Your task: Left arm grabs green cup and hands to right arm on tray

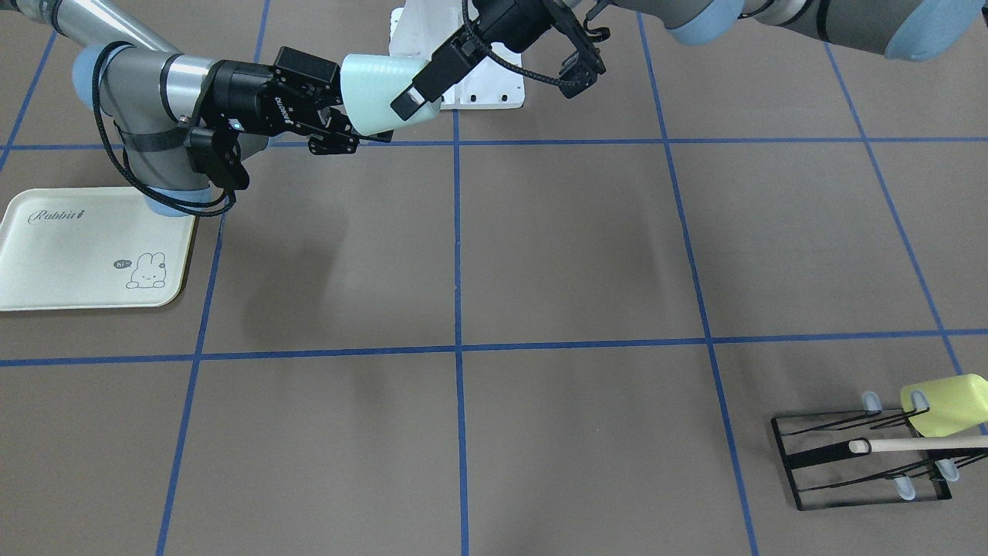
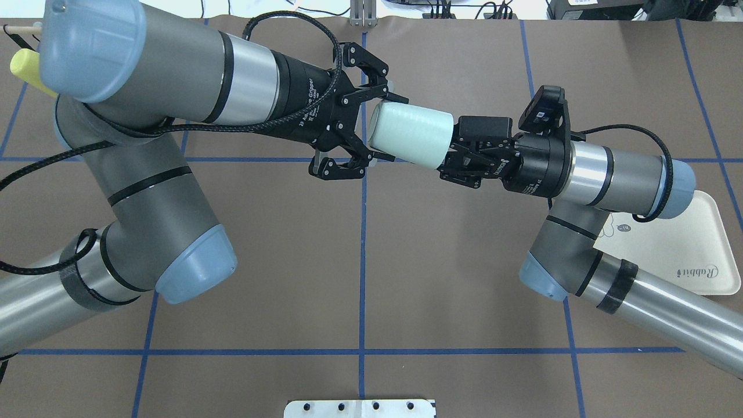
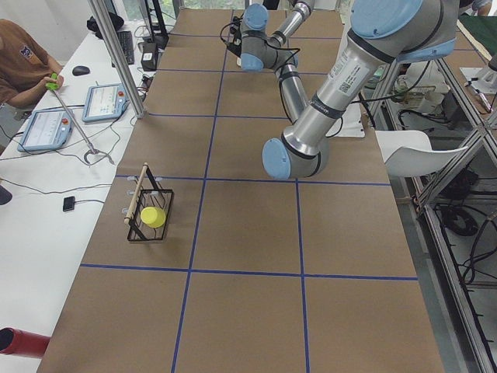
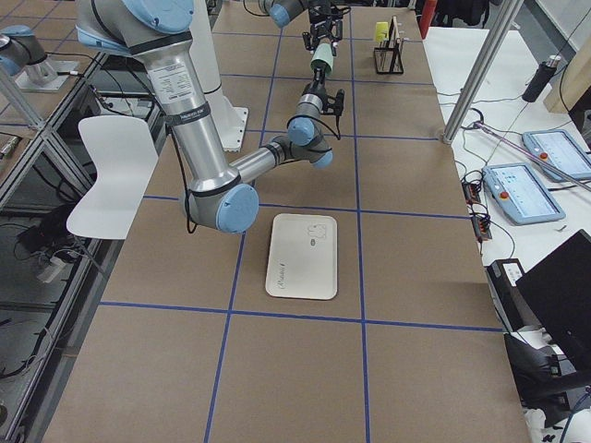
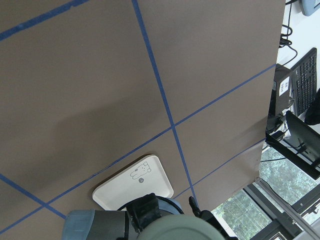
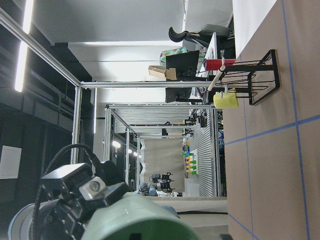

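Note:
The green cup [image 2: 409, 133] lies on its side in mid-air between the two grippers, above the table's middle line. My right gripper [image 2: 454, 152] is still open at its wide end. My left gripper [image 2: 383, 126] is closed on the cup's narrow end. In the front-facing view the cup [image 1: 378, 89] sits between the right gripper [image 1: 356, 116] on its left and one left finger [image 1: 421, 85] that crosses in front of it. The cream tray [image 2: 691, 244] lies flat under the right arm and has nothing on it [image 1: 69, 255].
A black wire rack [image 1: 857, 463] with a wooden bar stands at the table's far left corner and holds a yellow-green cup [image 1: 945, 401]. A white base plate [image 1: 494, 93] sits at the robot's edge. Blue tape lines grid the brown table.

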{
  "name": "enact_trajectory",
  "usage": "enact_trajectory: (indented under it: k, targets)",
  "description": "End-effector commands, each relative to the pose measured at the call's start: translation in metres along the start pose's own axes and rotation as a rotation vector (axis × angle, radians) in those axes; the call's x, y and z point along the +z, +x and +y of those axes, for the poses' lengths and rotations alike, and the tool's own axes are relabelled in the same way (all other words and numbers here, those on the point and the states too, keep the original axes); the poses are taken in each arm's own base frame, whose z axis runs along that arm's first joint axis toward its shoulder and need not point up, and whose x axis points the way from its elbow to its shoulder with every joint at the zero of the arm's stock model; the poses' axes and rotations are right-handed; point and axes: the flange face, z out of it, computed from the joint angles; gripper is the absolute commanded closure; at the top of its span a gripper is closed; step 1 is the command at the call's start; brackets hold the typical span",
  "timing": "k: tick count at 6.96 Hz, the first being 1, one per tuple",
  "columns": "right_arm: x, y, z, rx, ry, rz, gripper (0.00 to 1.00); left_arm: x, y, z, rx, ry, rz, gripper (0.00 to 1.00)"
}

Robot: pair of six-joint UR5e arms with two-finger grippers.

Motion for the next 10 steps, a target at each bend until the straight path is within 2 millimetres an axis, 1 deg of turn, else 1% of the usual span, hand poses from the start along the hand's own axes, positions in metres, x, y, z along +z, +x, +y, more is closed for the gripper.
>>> enact_trajectory:
  k: [1,2,3,4,5,6,7,8,9,10]
  targets:
    - [0.000,0.000,0.000,0.000,0.005,-0.003,0.46,0.000,0.000,0.000,0.000,0.001,0.000,0.87]
    - [0.000,0.000,0.000,0.000,0.004,-0.004,0.52,0.000,0.000,0.000,0.000,0.001,0.000,0.87]
    - [-0.001,0.000,-0.001,0.001,0.012,-0.005,0.60,0.000,0.000,0.000,0.000,0.001,0.000,0.87]
    - [0.000,0.001,0.000,0.003,0.012,-0.005,0.64,0.000,0.000,0.000,0.000,0.001,0.000,0.87]
    - [0.001,0.001,0.001,0.005,0.010,-0.007,0.71,0.001,0.000,-0.001,0.000,0.002,-0.001,0.87]
    - [0.001,0.002,0.001,0.006,0.015,-0.008,0.81,0.002,0.000,-0.002,-0.001,0.003,-0.002,0.87]
    - [0.001,0.002,0.002,0.008,0.017,-0.011,0.86,0.002,0.000,-0.002,-0.002,0.005,-0.001,0.81]
    - [0.001,0.004,0.003,0.010,0.018,-0.008,0.88,0.004,0.000,-0.006,0.006,-0.001,0.002,0.48]
    - [0.001,0.003,0.003,0.010,0.021,-0.011,0.97,0.010,0.000,-0.012,0.024,-0.027,0.017,0.00]
    - [0.001,0.004,0.003,0.011,0.025,-0.010,1.00,0.013,-0.001,-0.015,0.025,-0.027,0.015,0.00]
